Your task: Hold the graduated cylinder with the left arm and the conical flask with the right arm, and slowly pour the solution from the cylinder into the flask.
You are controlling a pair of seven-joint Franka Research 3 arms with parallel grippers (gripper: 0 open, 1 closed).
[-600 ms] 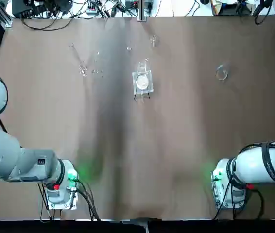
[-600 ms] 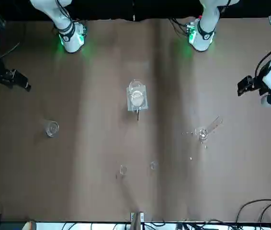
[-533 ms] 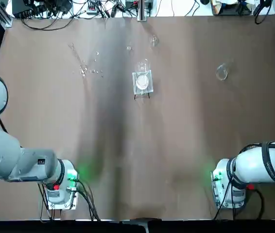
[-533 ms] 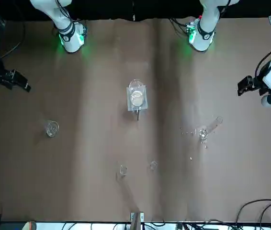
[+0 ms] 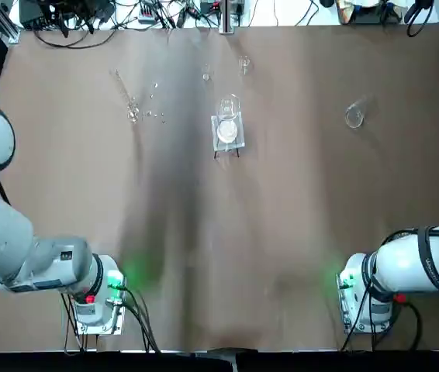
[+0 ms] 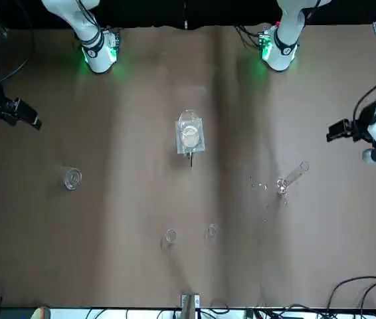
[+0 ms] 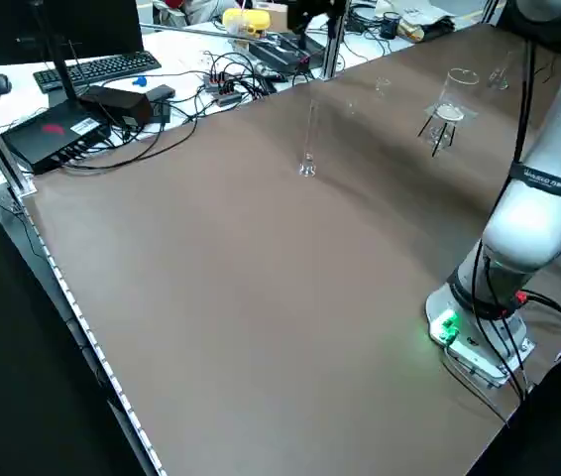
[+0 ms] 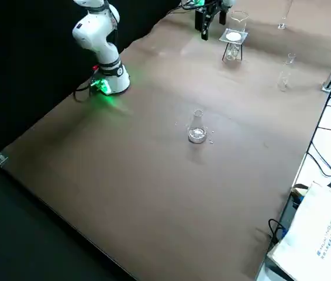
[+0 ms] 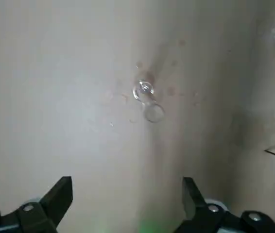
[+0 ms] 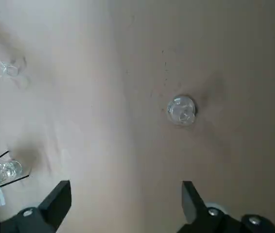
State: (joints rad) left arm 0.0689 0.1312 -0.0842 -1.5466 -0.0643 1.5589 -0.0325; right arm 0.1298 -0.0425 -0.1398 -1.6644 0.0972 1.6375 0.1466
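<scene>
Tabletop (image 5: 281,232): smooth, brown, satin (faintly glossy under the lights). Graduated cylinder (image 7: 310,139), conical flask (image 8: 197,129): clear, glossy glass.

No word or number is reading cleanly. White bag (image 8: 320,234) is carrying blue print: a small Latin line plus a column of larger, Chinese-looking characters, both too small to make out. Square QR-type codes are showing at its edge, not decodable. Black box (image 7: 57,134) is wearing a white label (image 7: 85,126), text unreadable. Dark band (image 7: 555,185) around a robot arm (image 7: 538,223) is showing pale lettering, also too small to read.
</scene>
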